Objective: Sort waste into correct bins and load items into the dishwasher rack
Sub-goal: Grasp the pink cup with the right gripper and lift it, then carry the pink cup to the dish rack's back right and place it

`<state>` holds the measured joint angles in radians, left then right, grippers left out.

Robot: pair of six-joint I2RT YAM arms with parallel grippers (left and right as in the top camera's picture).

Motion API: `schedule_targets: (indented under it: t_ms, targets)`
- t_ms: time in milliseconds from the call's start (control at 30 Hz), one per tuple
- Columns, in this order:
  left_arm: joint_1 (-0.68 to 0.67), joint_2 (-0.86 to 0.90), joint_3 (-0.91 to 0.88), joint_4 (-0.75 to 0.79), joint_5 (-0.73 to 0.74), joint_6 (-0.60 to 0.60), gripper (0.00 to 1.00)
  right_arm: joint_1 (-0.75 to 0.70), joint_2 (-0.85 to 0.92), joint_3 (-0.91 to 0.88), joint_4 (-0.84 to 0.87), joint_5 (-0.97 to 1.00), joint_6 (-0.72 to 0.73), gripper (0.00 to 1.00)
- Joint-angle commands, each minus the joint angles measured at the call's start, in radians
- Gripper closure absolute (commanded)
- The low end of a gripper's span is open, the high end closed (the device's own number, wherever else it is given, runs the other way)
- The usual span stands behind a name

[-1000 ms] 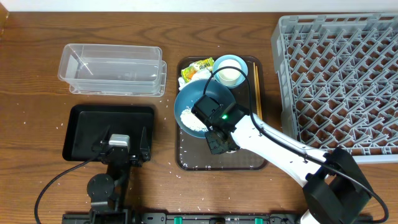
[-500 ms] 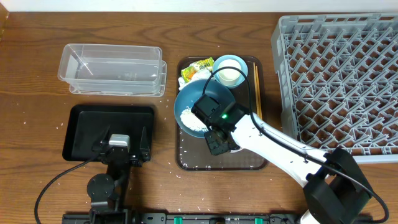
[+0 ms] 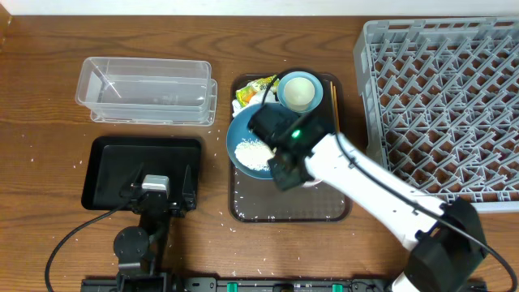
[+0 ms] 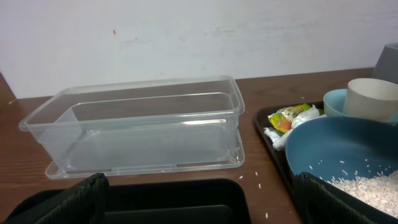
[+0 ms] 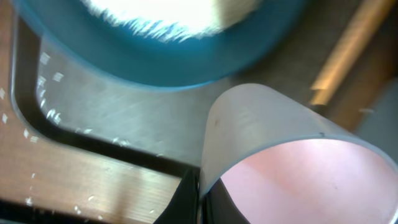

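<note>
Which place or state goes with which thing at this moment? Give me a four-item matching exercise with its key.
Things:
1. rice heap
2. cream-white cup
3. pink cup
4. clear tub

Places or states:
A. rim pinched in the right claw
B. empty, on the bare table
C. standing in the light-blue bowl
D. lying in the dark-blue dish

Pairs: 1-D, 2-C, 3-A, 4-B.
</note>
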<state>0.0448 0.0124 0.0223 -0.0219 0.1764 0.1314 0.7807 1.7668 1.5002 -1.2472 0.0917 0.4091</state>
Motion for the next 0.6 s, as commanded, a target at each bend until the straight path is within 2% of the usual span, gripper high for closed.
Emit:
schedule_targets:
  t_ms: [0, 133, 267, 467, 567]
  targets:
    - [0.004, -0.001, -0.018, -0.033, 0.01, 0.006, 0.04, -0.097, -0.009, 0.117, -0.063, 0.105, -0.024, 0.99]
    - [0.004, -0.001, -0.018, -0.033, 0.01, 0.006, 0.04, -0.236, -0.05, 0.227, -0.121, 0.116, -0.076, 0.99]
    - [0.004, -0.001, -0.018, -0.033, 0.01, 0.006, 0.03, -0.406, -0.122, 0.28, -0.075, 0.088, -0.155, 0.99]
    - [0.004, -0.001, -0.018, -0.033, 0.01, 0.006, 0.03, -0.751, -0.203, 0.283, 0.095, -0.312, -0.38, 0.99]
    - [0.004, -0.001, -0.018, -0.033, 0.01, 0.006, 0.04, -0.93, -0.193, 0.282, 0.182, -0.515, -0.438, 0.99]
